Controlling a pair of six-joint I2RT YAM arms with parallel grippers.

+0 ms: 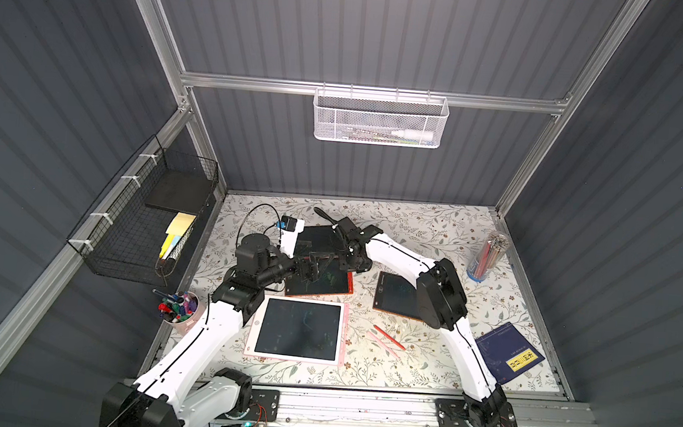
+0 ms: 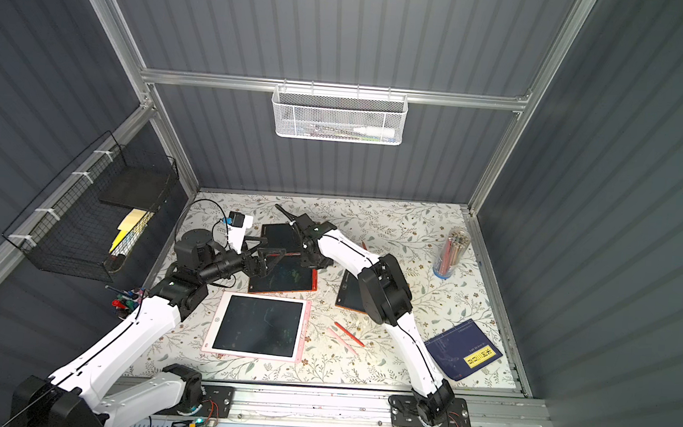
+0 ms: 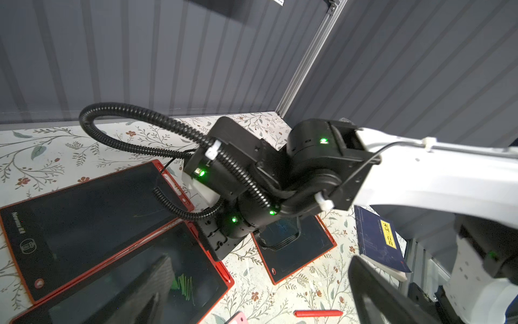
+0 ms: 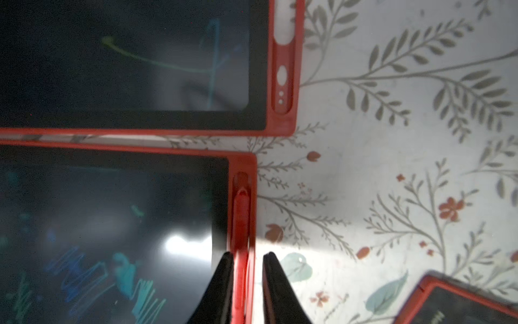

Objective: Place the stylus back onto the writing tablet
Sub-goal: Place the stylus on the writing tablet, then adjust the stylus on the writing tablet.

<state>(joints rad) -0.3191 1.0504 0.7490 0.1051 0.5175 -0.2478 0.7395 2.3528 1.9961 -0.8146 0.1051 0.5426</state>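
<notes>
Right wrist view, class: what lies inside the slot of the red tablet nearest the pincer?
A red stylus lies in the red tablet's slot, between the right pincer's parted fingertips. It covers the slot floor; its other end leaves the frame.

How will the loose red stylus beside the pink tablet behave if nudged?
Slim and straight, the red stylus probably stays stiff and light. Its rounded-looking body may roll on the flat table. Lying low, it likely gives little to grip.

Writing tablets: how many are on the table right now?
4. Pink tablet nearest the arm bases; scribbled red tablet just behind it; rear red tablet beyond that; fourth tablet partly under the right arm. The arms may hide more.
</notes>
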